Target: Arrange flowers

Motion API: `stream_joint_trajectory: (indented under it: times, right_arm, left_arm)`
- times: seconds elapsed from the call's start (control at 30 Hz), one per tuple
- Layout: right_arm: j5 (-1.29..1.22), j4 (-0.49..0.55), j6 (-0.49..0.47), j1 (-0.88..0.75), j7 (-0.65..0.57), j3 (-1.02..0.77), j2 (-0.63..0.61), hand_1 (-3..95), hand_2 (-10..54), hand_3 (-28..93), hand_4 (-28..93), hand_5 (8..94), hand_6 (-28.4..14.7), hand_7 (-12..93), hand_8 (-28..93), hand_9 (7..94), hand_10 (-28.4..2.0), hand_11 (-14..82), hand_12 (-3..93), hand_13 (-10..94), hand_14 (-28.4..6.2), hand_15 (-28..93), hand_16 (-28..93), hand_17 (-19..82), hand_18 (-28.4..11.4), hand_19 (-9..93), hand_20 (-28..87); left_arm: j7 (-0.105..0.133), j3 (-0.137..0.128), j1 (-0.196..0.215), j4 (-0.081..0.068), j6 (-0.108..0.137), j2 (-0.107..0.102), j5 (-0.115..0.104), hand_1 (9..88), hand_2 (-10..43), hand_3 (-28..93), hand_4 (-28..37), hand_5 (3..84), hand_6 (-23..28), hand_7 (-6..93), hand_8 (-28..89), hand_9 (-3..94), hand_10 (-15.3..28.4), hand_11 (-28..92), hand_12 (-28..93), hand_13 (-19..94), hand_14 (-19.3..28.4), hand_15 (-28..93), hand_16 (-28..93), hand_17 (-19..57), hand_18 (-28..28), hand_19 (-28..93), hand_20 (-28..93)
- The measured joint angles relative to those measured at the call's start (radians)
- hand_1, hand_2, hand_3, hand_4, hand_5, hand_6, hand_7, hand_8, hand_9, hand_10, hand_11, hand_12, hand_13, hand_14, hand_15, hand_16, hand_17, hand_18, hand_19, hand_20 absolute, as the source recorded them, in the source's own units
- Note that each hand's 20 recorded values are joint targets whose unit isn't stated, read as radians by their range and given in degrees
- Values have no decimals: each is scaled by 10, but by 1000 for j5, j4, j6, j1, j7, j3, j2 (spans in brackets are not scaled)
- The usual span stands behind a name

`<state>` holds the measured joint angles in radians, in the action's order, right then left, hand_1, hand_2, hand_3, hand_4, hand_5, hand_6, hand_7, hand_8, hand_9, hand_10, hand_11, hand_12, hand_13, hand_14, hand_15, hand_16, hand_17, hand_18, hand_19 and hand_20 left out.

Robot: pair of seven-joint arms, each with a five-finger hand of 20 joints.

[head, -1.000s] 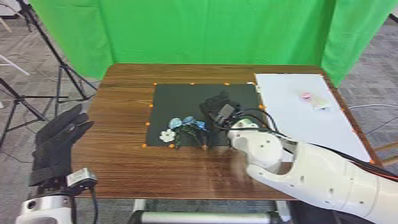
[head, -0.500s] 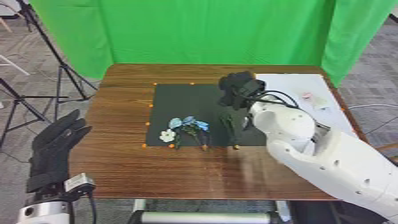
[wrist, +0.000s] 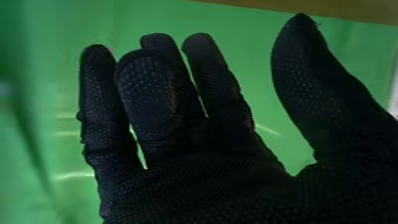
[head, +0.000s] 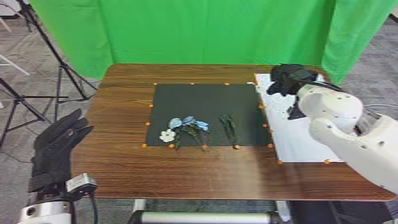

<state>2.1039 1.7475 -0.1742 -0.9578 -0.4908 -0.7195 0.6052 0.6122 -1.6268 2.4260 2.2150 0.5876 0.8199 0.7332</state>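
In the head view my right hand (head: pixel 289 80) is over the upper part of the white board at the right, holding nothing that I can see. The right wrist view shows the same hand (wrist: pixel 204 170) with its fingers straight and thumb spread. My left hand (head: pixel 58 145) is off the table's left edge, fingers straight. On the black mat's lower part lie blue flowers (head: pixel 188 121) and a white flower (head: pixel 167 135), stems towards the front. A green stem (head: pixel 229 129) lies apart, to their right. The pink flowers seen earlier on the board are hidden behind the right hand and arm.
The black mat (head: pixel 200 100) is at the table's middle, marked round with orange dots. The white board (head: pixel 298 142) lies beside it on the right. A green curtain (head: pixel 213 35) hangs behind the brown table (head: pixel 169 175); black stands rise at the left.
My right hand has moved from the mat, away from the flowers, to the far part of the white board. The green stem it covered is uncovered. The left hand has hardly moved.
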Motion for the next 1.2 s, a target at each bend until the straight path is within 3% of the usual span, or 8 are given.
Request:
stream_joint_trajectory:
  times: [0.23,0.47,1.2]
  right_arm:
    - [-17,-104,-19,-9,-81,-59,-29,296,-35,855,-254,500,-80,198,-114,500,-199,220,165,598,-110,814,161,261,-204,850,23]
    - [-17,-163,-93,-46,-90,-155,-22,296,-38,859,-258,496,-78,198,-114,494,-198,213,163,598,-109,818,160,261,-204,849,25]
    - [38,-255,-215,-161,-101,-306,75,302,-42,861,-264,492,-73,194,-116,496,-200,199,160,600,-109,822,155,259,-205,846,31]
  left_arm:
    - [2,0,-1,0,0,1,1,268,39,825,-192,388,100,170,-113,325,190,373,63,229,258,633,-171,-105,207,563,39]
    - [18,11,-7,0,7,-8,-13,269,39,824,-193,387,101,169,-113,325,190,374,63,229,258,633,-172,-105,207,562,40]
    - [6,14,-19,0,4,6,-3,269,40,825,-192,387,101,169,-113,324,189,375,62,229,258,634,-172,-105,207,562,40]
